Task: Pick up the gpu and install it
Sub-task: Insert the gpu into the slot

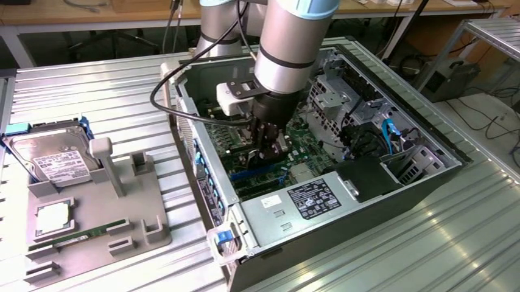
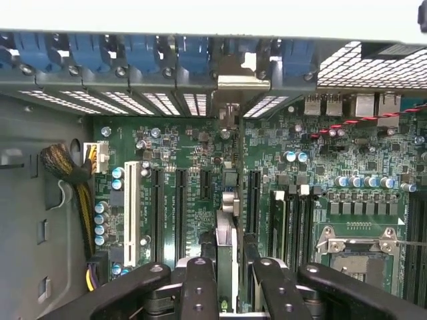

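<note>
1. Exterior view: the arm reaches down into the open computer case [image 1: 325, 201], which lies on its side on the ribbed metal worktop [image 1: 97, 91].
2. The pincer [image 1: 272, 152] is low over the green motherboard [image 1: 305, 161], its dark fingers drawn together on the gpu [image 1: 274, 155], of which a small dark part shows at the fingertips, down by the board's slots.
3. The power supply [image 1: 313, 201], with its black label, sits in the case corner nearest the camera, toward the exterior view's right of the pincer.
4. On the exterior view's left a grey fixture tray [image 1: 97, 207] carries the hard drive [image 1: 53, 161], a square processor chip [image 1: 53, 219] and a green memory stick [image 1: 77, 236]; all are well apart from the case.
5. Wrist view: the pincer's [image 2: 227, 280] black fingers [image 2: 200, 287] close in on both sides of the gpu [image 2: 227, 233], seen edge-on as a thin upright card running away from the camera.
6. The card's silvery end bracket [image 2: 233, 77] stands at the rear slot openings, between the blue retaining clips [image 2: 143, 53].
7. The card lies in line with the black expansion slots [image 2: 180, 213], with a white slot [image 2: 132, 210] further off and the empty processor socket [image 2: 357, 250] on the other side.
8. Whether the card's edge is fully seated in its slot cannot be told.
</note>
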Motion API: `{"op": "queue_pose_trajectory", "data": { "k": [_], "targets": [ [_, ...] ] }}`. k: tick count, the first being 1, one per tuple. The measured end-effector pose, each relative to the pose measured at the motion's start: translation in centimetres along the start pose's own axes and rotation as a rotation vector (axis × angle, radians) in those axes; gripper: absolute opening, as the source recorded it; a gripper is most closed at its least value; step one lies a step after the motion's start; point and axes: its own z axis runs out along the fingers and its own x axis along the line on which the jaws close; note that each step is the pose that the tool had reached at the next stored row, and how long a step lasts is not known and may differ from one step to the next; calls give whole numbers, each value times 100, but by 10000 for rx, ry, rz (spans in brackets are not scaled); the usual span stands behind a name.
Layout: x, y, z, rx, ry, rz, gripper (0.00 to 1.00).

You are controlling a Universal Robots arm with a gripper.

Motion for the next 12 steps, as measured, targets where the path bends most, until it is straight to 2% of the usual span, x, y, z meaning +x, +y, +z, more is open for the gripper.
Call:
{"op": "queue_pose_trajectory", "data": {
  "k": [2, 3, 6, 8, 9, 12],
  "targets": [
    [0, -1, 19, -37, 3, 6, 26],
    [-1, -2, 40, -81, 3, 15, 26],
    [-3, -3, 82, -222, 0, 68, 26],
    [-5, -5, 95, -364, -8, 141, 26],
    [-11, -4, 95, -394, -10, 175, 26],
    [-19, -22, 81, -402, -17, 194, 26]
  ]
}}
